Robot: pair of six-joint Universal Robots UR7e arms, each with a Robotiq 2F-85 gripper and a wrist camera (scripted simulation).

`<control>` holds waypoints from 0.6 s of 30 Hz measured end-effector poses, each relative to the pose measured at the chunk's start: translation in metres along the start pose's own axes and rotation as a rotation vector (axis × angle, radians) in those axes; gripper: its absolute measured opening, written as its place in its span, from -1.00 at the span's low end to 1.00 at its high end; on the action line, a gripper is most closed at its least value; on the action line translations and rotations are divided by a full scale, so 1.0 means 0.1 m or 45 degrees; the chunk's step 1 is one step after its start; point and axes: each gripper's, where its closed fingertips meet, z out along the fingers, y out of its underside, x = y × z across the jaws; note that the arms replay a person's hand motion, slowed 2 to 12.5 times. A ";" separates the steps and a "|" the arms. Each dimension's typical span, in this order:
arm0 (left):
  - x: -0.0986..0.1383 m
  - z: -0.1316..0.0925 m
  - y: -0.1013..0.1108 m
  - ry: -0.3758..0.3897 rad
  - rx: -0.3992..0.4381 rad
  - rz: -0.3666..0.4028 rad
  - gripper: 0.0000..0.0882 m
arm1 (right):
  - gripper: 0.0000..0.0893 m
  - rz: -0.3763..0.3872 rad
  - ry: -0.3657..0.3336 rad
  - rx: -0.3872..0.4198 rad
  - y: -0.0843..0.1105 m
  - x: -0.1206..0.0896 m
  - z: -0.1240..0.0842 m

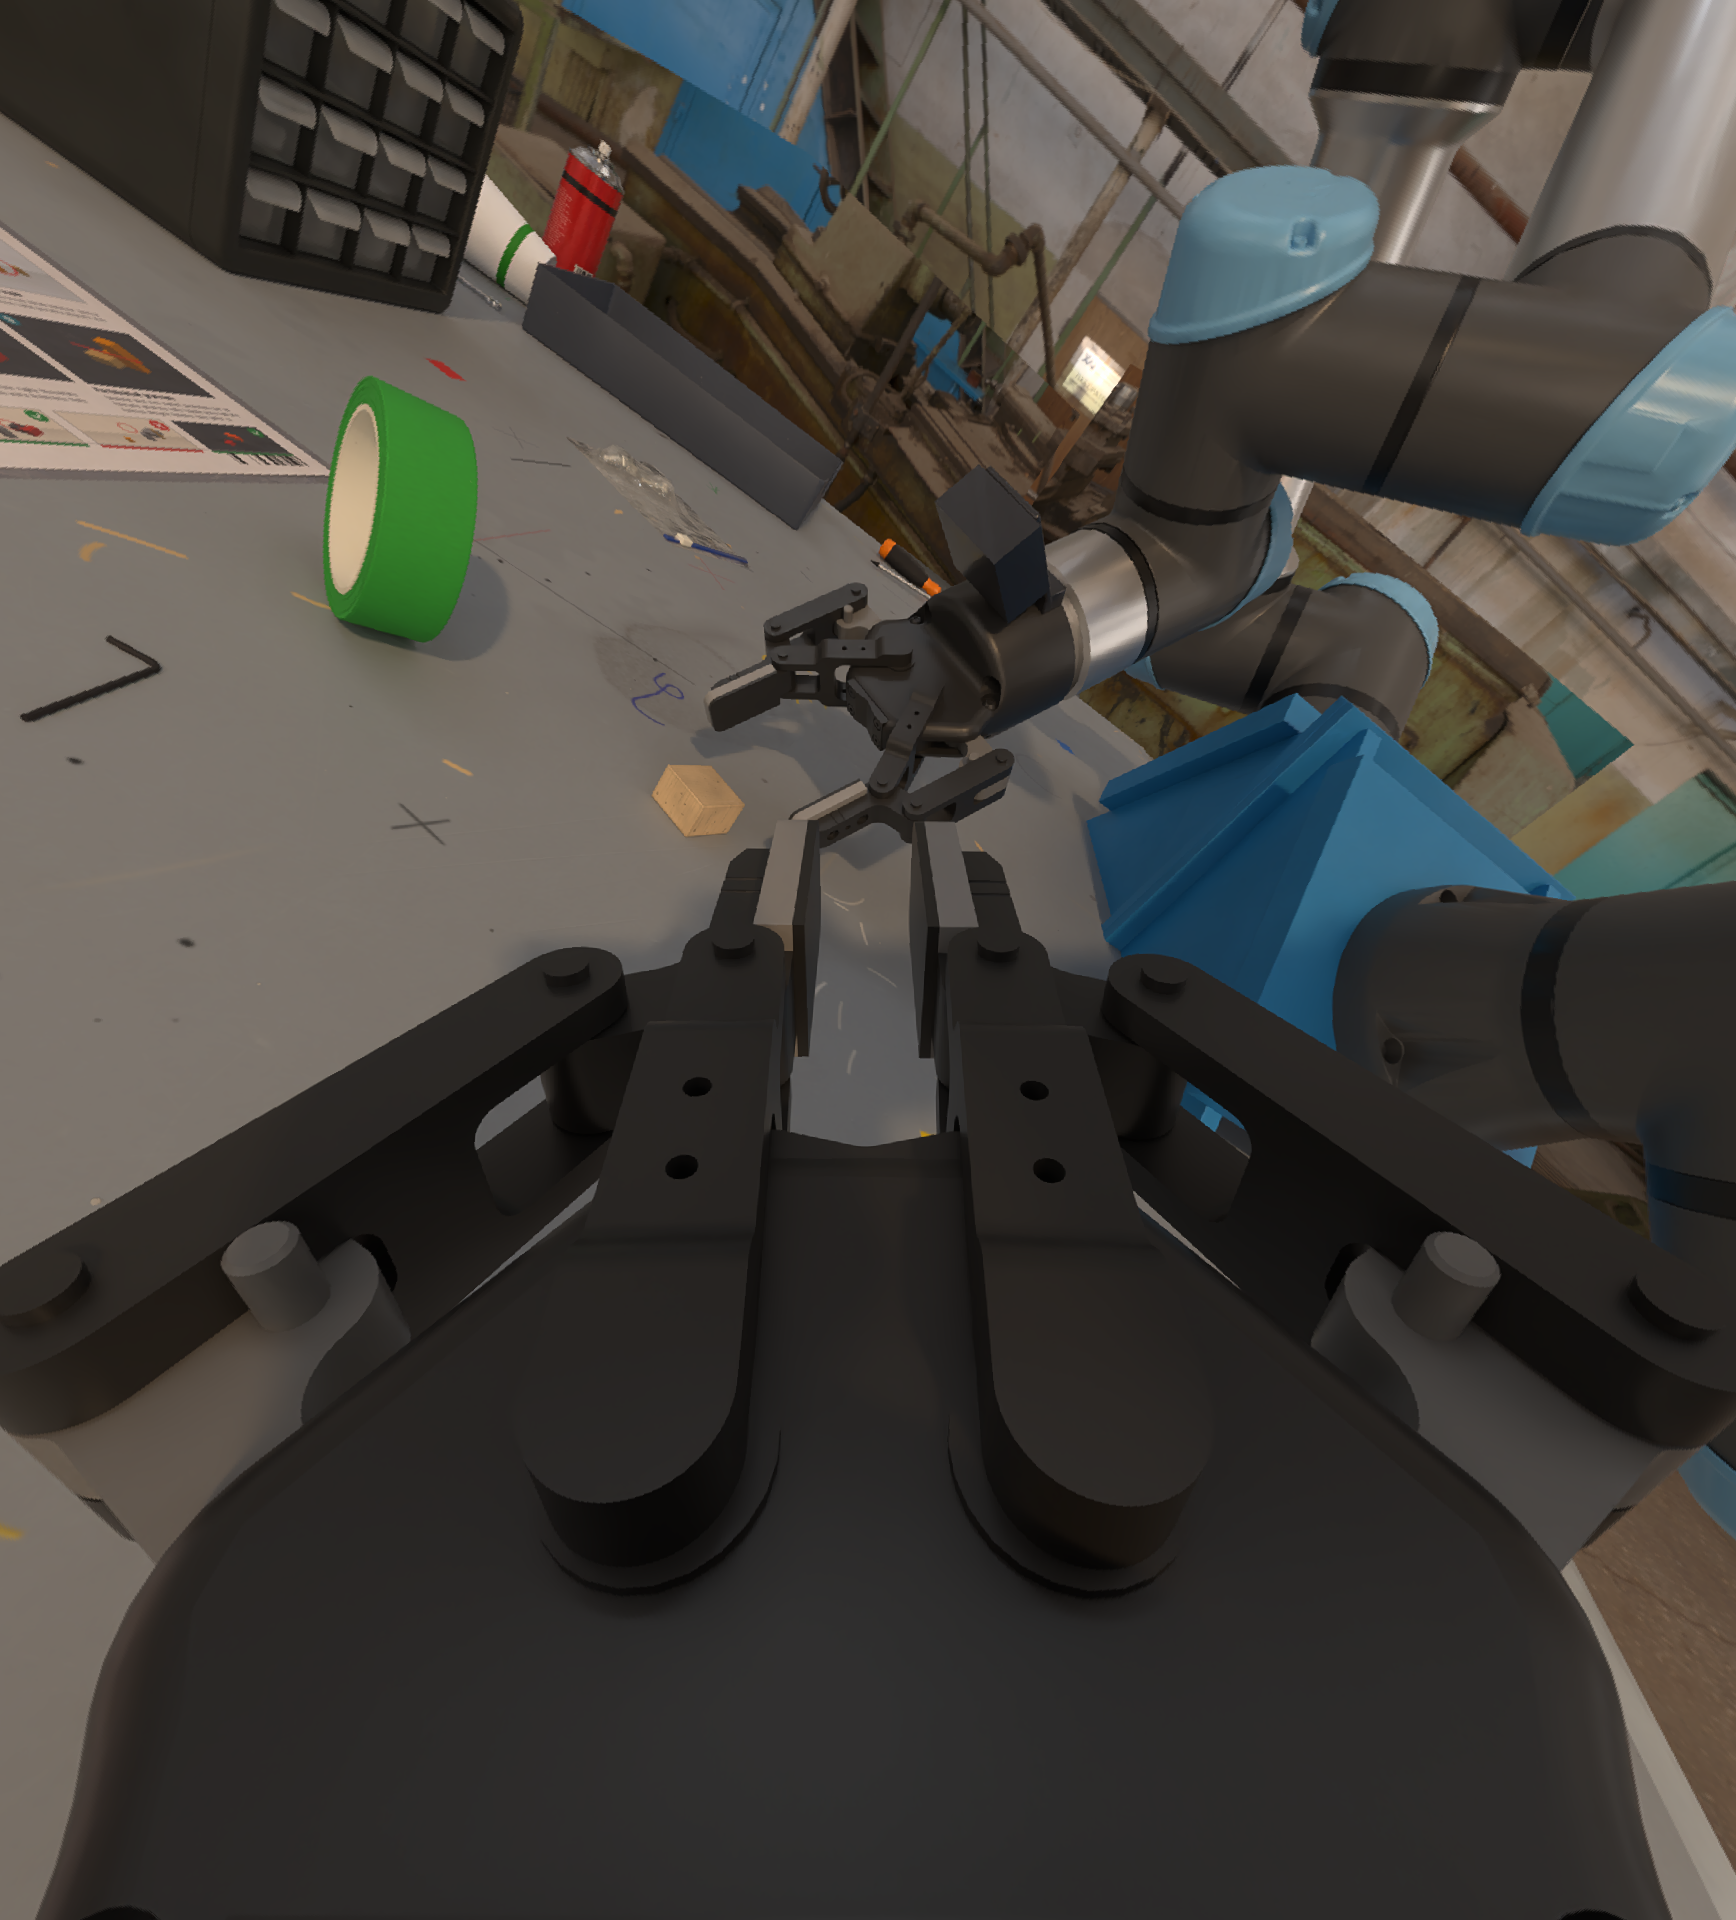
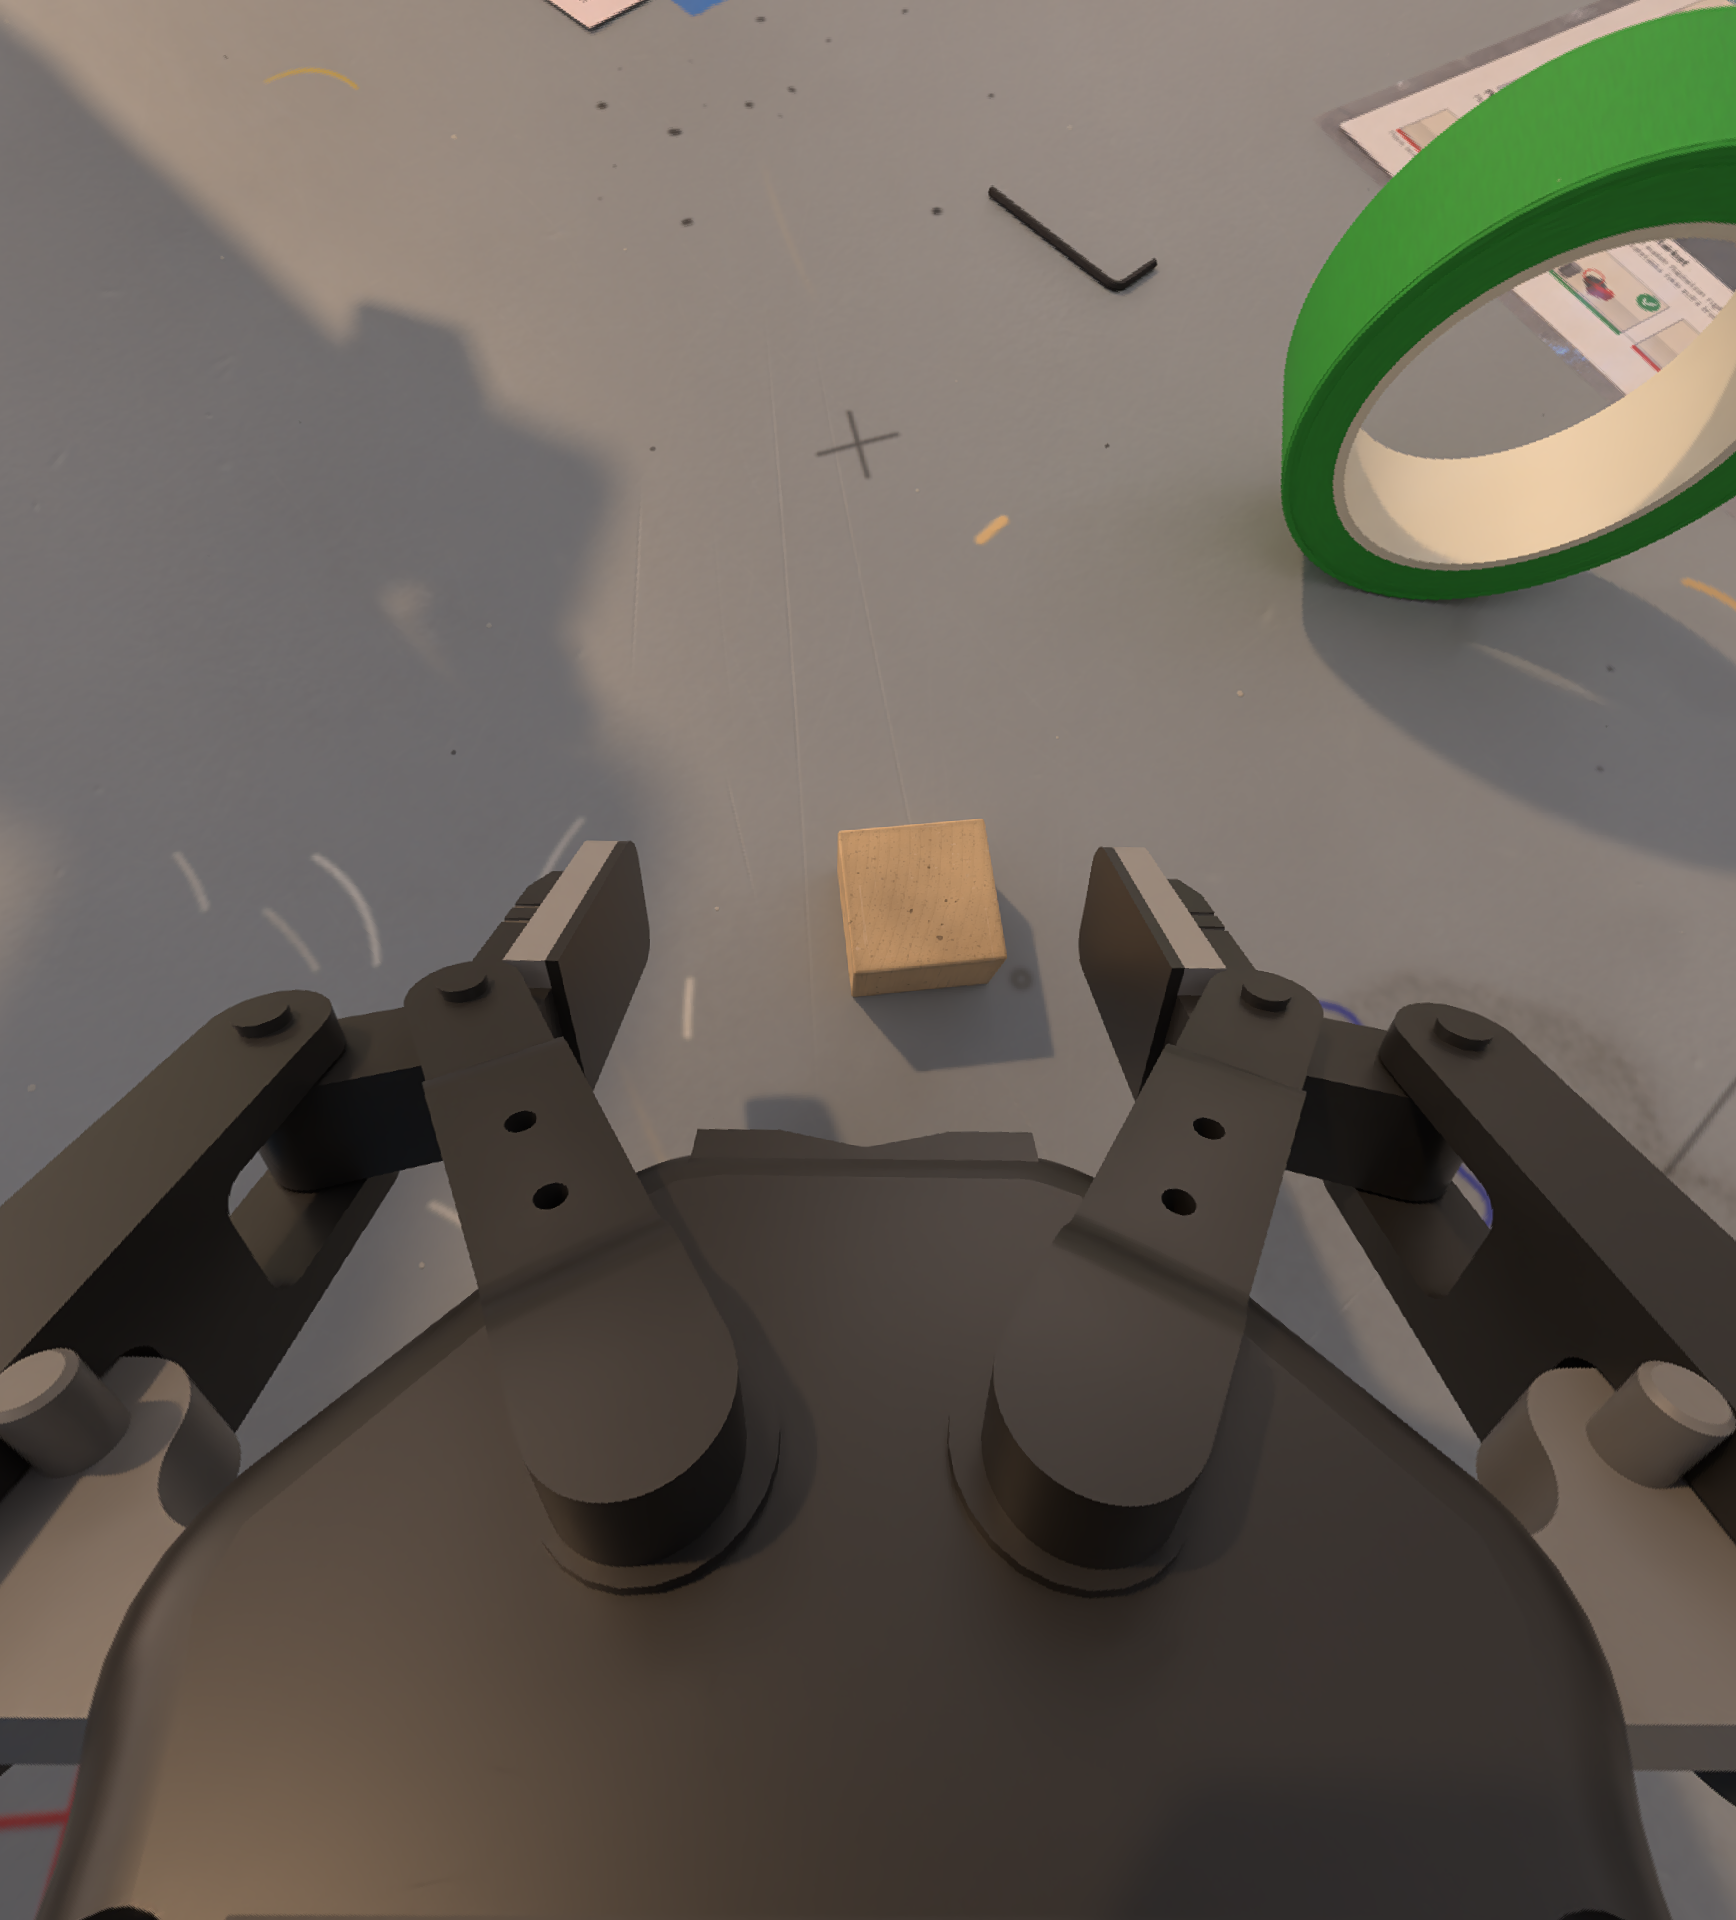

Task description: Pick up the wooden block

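Standing over the grey worktop [image 2: 428, 312], I take in the black drawer cabinet [image 1: 251, 125] at the back first, then the green tape roll [image 2: 1560, 301] on its edge, well apart from the job. The right tool [image 2: 864, 914] hangs spread wide, with the wooden block [image 2: 918, 904] lying flat on the worktop between its fingers, touching neither. The left tool [image 1: 848, 914] sits narrow, nearly closed, empty. That block looks light, stiff and grippy; I would pinch its two opposite upright faces, low and square. A black hex key [image 2: 1072, 239] lies beyond.

green tape roll [image 2: 1570, 312] cropped, printed sheet [image 1: 64, 353] cropped
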 end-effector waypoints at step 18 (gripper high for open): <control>0.00 0.01 0.00 0.000 -0.002 -0.001 -0.64 | 0.63 0.002 -0.006 -0.009 0.02 0.01 0.01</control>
